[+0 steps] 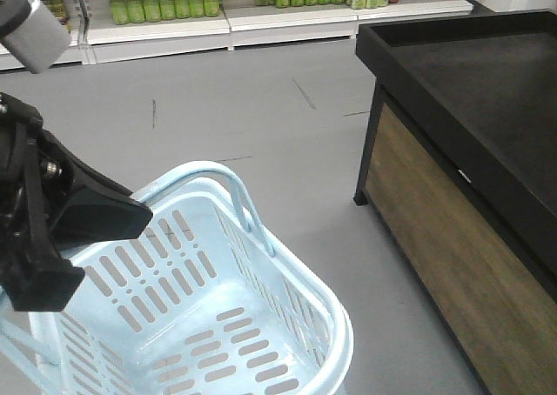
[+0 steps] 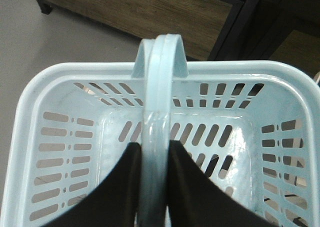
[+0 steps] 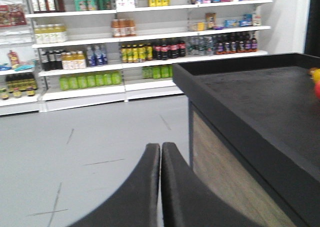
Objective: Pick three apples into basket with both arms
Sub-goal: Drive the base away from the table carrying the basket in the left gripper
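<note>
Shop interior, evenly lit. Pale grey floor (image 1: 261, 108), smooth, crossed by thin dark scuff marks (image 1: 305, 92). White shelving (image 3: 125, 37) along far side, several tiers, packed with bottles (image 3: 90, 80): green row low down, dark and yellow ones above, boxed goods on upper right tiers. Black-topped bench (image 1: 487, 82) at right, raised rim round matte surface, black corner leg (image 1: 365, 151) down to floor. Brown wood-grain side panel (image 1: 435, 238) under bench top, grain running lengthwise. Plain white wall (image 3: 292, 22) past right end of shelving.
</note>
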### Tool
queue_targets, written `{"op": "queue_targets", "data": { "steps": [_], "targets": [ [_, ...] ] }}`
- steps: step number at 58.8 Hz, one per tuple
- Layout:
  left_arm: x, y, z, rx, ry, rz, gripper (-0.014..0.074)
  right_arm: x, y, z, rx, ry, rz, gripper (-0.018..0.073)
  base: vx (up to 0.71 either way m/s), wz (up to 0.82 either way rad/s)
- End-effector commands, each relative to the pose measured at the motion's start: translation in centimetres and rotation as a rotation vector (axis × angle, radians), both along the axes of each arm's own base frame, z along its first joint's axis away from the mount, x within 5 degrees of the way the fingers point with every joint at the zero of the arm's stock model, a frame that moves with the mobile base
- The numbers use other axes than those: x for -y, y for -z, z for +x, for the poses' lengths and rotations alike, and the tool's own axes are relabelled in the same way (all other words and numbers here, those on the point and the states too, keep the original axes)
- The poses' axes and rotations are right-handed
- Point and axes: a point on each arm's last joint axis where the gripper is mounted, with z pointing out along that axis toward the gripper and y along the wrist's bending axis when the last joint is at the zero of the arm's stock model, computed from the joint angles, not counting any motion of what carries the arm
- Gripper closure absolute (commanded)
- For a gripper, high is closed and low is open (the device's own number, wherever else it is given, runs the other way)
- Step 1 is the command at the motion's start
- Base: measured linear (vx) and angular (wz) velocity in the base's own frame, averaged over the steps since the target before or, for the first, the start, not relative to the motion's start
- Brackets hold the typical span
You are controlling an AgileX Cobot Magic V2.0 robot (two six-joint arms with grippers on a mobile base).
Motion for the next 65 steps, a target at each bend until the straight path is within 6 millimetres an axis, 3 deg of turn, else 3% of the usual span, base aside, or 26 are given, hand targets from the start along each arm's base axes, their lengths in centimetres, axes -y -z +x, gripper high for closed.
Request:
{"op": "queue_targets", "data": {
  "steps": [1, 65],
  "targets": [
    [0.01, -1.66, -0.52, 0.065, -0.008, -0.095, 0.0602, -0.03, -0.35, -0.05, 0.074, -0.002, -0.011, 0.0567, -0.01, 0.33],
    [0.01, -1.66, -0.52, 0.065, -0.008, -0.095, 0.0602, -0.03, -0.35, -0.05, 0.074, -0.002, -0.011, 0.0567, 0.08, 0.44]
  ]
}}
